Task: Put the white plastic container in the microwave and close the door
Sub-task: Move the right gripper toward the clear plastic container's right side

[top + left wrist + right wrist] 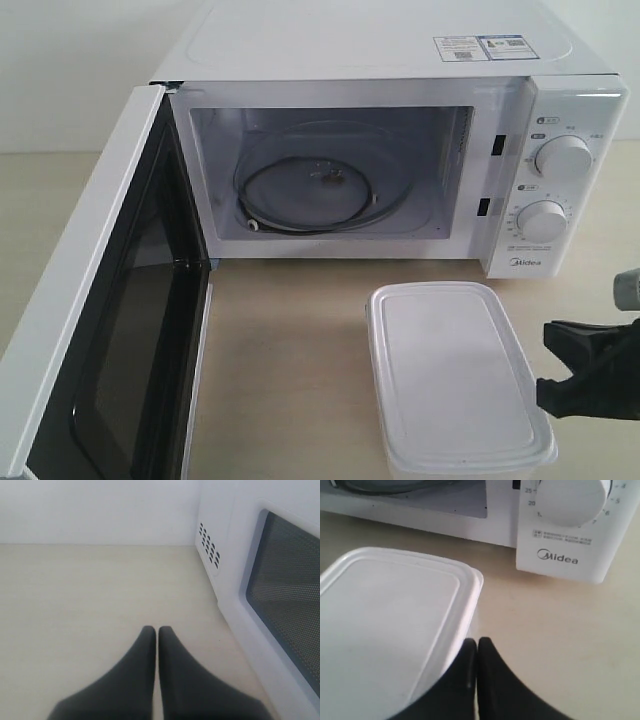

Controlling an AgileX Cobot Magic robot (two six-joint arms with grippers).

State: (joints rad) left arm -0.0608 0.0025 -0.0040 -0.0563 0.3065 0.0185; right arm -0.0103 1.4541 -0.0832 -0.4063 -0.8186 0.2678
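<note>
I see one white plastic container (455,375), lid on and contents hidden, on the tabletop (290,340) before the microwave (380,45), which has two dials (562,157) and stands toward the far edge. The door (90,300) stands wide open, and the cavity holds one turntable ring (320,195). My right end effector (477,642), closed on nothing, sits just beside the container. The left end effector (157,630) is also closed and empty.

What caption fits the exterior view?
Microwave door open; lidded white container sits on the table before it, right claw alongside.
</note>
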